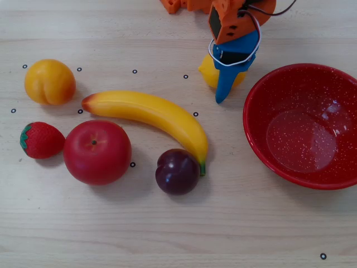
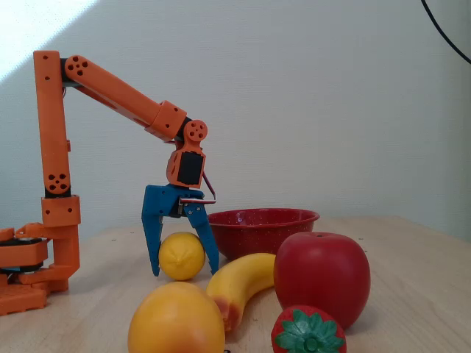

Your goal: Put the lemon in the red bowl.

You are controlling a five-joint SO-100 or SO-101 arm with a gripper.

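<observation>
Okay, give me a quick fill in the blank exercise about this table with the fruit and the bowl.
1. The hand has its two blue fingers on either side of the ____.
2. The red bowl holds ____ fruit.
3. In the overhead view, the plum touches the stem end of the ____.
4. In the overhead view, the strawberry lies just left of the ____.

Missing words: lemon; no; banana; apple
</observation>
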